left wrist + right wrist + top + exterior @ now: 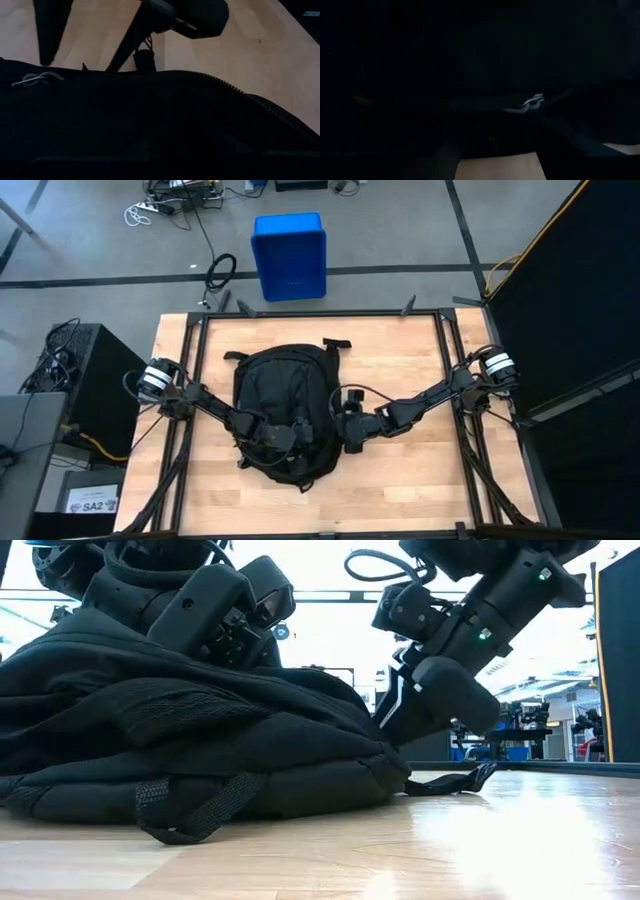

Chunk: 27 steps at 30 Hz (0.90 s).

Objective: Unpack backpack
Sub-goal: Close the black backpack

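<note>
The black backpack (pixel 283 410) lies flat on the middle of the wooden table, its straps trailing on the wood (pixel 190 812). My left gripper (pixel 282 436) is low on the backpack's near part, and the raised black fabric (pixel 150 125) hides its front end. My right gripper (pixel 77 65) is open at the backpack's right side (pixel 340 435), slanting down, its two fingertips standing just at the zipper edge (pixel 200 76). A grey cord pull (pixel 35 79) lies on the fabric near them and also shows in the right wrist view (pixel 530 103). My right gripper has its fingertips (pixel 46 59) down at the backpack's zipper edge, coming from the table's right and slanting down. I cannot tell whether they touch the fabric.
A blue plastic bin (pixel 289 255) stands on the floor beyond the table's far edge. Black frame rails (pixel 195 380) run along the table's left and right sides. Bare wood (pixel 400 480) lies near and right of the backpack.
</note>
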Each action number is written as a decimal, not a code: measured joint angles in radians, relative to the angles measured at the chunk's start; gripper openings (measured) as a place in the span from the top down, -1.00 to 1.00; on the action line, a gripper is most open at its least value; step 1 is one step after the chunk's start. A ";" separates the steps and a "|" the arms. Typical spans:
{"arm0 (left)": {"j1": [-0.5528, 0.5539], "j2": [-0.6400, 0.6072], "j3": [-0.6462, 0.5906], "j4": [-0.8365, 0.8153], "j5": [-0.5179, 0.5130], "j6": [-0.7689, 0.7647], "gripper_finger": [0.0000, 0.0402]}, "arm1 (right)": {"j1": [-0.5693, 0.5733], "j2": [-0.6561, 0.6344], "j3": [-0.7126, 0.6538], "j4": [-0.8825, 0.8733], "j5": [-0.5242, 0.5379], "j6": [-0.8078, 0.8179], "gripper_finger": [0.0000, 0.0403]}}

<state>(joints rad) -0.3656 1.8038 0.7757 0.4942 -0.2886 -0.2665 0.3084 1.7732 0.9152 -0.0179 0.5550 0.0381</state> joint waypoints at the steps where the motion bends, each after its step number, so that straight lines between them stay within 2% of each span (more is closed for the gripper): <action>1: 0.000 0.000 0.000 0.000 0.000 0.000 0.77 | -0.001 0.000 0.000 0.007 0.001 0.002 0.02; 6: 0.000 0.000 0.000 0.004 0.014 0.005 0.77 | -0.002 0.003 0.001 0.060 -0.045 0.002 -0.02; 14: 0.005 0.000 -0.001 0.022 0.017 0.008 0.77 | -0.027 0.026 0.002 0.089 -0.049 -0.006 -0.17; 18: 0.007 0.000 -0.001 0.028 0.010 0.008 0.77 | -0.049 0.026 0.002 0.086 0.020 0.019 -0.19; 22: 0.007 0.000 -0.001 0.031 0.007 0.008 0.77 | -0.075 0.026 0.002 0.057 0.052 0.060 -0.10; 27: 0.007 0.000 -0.001 0.032 0.010 0.008 0.77 | -0.087 0.026 0.004 0.000 0.092 0.093 0.21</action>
<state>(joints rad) -0.3588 1.8041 0.7750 0.5263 -0.2790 -0.2588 0.2215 1.7992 0.9192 -0.0181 0.6472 0.1314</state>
